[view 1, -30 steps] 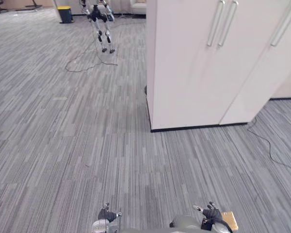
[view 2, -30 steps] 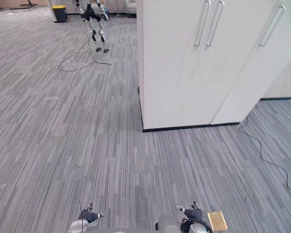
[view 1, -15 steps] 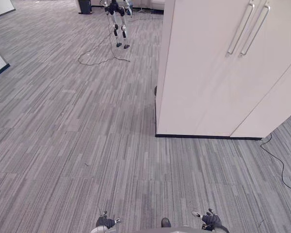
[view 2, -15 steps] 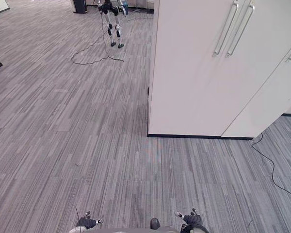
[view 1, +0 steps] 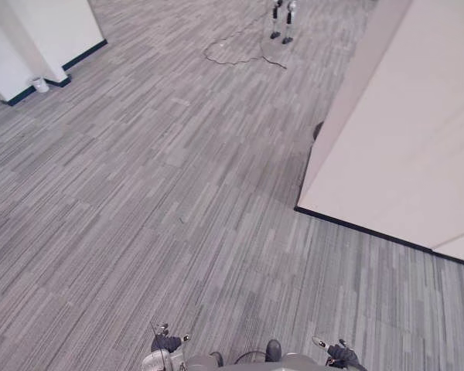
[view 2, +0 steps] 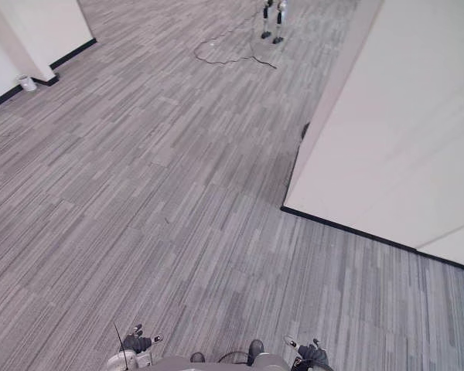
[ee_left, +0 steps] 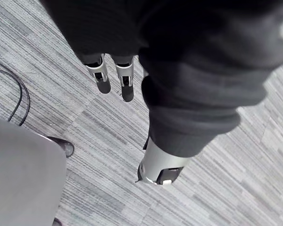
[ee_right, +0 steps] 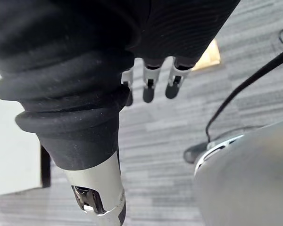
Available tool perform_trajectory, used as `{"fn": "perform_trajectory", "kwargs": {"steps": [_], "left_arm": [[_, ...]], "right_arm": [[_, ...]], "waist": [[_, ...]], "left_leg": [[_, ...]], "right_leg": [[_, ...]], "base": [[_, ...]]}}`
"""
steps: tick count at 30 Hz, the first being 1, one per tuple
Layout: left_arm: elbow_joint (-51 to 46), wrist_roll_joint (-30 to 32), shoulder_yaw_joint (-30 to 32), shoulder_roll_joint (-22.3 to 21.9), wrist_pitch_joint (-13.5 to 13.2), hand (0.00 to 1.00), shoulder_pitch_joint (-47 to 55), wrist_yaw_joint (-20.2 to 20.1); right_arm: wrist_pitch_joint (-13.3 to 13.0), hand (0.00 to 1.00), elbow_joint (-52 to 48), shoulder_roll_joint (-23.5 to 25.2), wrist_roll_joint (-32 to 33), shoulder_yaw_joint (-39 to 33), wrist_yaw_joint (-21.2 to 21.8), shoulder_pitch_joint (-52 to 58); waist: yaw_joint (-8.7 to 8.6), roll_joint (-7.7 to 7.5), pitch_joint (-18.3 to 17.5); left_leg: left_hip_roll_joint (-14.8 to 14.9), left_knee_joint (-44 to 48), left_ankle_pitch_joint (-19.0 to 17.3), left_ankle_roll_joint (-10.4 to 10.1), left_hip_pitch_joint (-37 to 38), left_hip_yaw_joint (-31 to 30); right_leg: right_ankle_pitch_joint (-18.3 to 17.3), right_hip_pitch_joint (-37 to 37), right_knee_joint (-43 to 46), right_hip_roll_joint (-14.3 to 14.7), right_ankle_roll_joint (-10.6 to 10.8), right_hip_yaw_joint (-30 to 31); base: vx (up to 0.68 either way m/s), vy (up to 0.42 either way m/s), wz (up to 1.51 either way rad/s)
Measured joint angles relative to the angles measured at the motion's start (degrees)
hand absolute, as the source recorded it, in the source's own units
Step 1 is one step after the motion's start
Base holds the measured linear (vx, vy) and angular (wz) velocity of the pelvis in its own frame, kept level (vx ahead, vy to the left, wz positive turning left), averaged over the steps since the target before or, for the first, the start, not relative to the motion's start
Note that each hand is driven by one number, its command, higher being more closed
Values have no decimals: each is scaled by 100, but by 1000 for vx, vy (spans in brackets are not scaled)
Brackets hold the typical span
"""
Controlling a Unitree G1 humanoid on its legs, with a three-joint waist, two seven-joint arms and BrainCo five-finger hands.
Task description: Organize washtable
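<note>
Left hand (ee_left: pixel 188 94) and right hand (ee_right: pixel 70 89) hang with fingers loose and nearly straight, empty, over grey striped carpet (view 1: pixel 139 193). A tan flat square (ee_right: pixel 210 55) lies past the right fingers, with a tall white cabinet (view 1: pixel 402 131) beyond.

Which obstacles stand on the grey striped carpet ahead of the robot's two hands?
Nothing visible stands straight ahead of the open left hand or open right hand on the grey striped carpet. A tall white cabinet stands ahead to the right.

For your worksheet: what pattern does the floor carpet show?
Grey carpet in streaked strips, clearest in left eye view.
</note>
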Motion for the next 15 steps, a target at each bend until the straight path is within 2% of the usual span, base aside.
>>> {"fn": "perform_trajectory", "kwargs": {"steps": [1, 2, 3, 4, 6, 8, 9, 10, 11, 12, 13, 14, 15], "left_arm": [[-1, 6, 31, 5, 1, 0, -13, 2], [-19, 9, 87, 51, 12, 0, -73, 31], [5, 32, 93, 134, 54, 0, -75, 49], [32, 62, 93, 195, 79, 0, -71, 49], [77, 156, 119, 289, 143, 0, -171, 53], [80, 182, 103, 199, 183, 0, -345, 49], [77, 196, 80, 101, 177, 0, -568, 45], [78, 196, 33, 36, 175, 0, -770, 35], [78, 195, -24, 37, 175, 0, -819, 34], [78, 207, -90, 41, 175, 0, -824, 25], [85, 210, -42, 4, 176, 0, -793, 13], [87, 212, -26, -42, 175, 0, -826, -6], [59, 216, 48, -122, 176, 0, -863, -67]], "right_arm": [[9, 0, -47, -13, 15, 13, 35, 8], [-38, 0, -191, 9, 63, -1, 54, 22], [-71, 0, -249, 8, 90, -5, 51, 39], [-78, 0, -266, 2, 95, -7, 42, 59], [-77, 0, -264, 0, 96, -111, 20, 184], [-73, 0, -273, 0, 98, -227, 14, 195], [-65, 0, -274, -48, 99, -246, 2, 199], [-43, 0, -264, -37, 99, -277, 0, 206], [-34, 0, -263, -24, 98, -289, -5, 211], [-22, 0, -270, 21, 80, -286, -5, 284], [16, 0, -282, 49, 61, -470, 10, 314], [36, 0, -285, 54, 29, -574, 14, 263], [56, 0, -350, 58, 11, -731, 14, 252]], "waist": [[30, -7, 32], [-26, -52, 196], [-46, -60, 227], [-63, -55, 229], [-145, -35, 275], [-243, 112, 366], [-390, 352, 507], [-477, 340, 634], [-472, 328, 662], [-480, 165, 570], [-491, 271, 546], [-476, 340, 564], [-488, 345, 563]], "left_leg": [[-52, 40, -75, 49, 47, -6], [-134, 127, -205, 240, 328, -92], [-90, 165, -333, 259, 513, -145], [-29, 161, -383, 244, 612, -156], [145, -142, -422, 224, 1081, -325], [304, -436, -425, 229, 1318, -465], [528, -718, -418, 224, 1526, -503], [538, -680, -409, 207, 1643, -476], [527, -667, -411, 199, 1740, -443], [499, -512, -441, -26, 1852, -444], [632, -88, -417, -245, 1905, -464], [712, 270, -264, -534, 1793, -415], [729, 1178, 438, -960, 1438, -338]], "right_leg": [[-69, -274, 686, -143, -7, 29], [51, -1054, 2510, -264, -10, 272], [-79, -1311, 3135, -101, 87, 454], [-152, -1422, 3273, 21, 68, 458], [-491, -1820, 3068, 301, -201, 133], [-512, -2093, 2658, 408, -276, -131], [-311, -2360, 1866, 499, -444, -434], [78, -2547, 1115, 484, -520, -558], [278, -2615, 761, 478, -571, -571], [635, -2639, 193, 471, -732, -535], [1365, -2618, 529, 498, -1319, -547], [1097, -2618, 809, 523, -1324, -578], [706, -2459, 1053, 553, -1383, -587]], "base": [[182, 167, 19], [228, 133, 10], [284, 127, 14], [341, 62, 15], [586, 54, 39], [518, -12, 58], [607, -42, 77], [627, -46, 62], [720, -53, 34], [1026, -115, 20], [885, -103, 15], [1083, -171, 12], [904, -181, -19]]}}
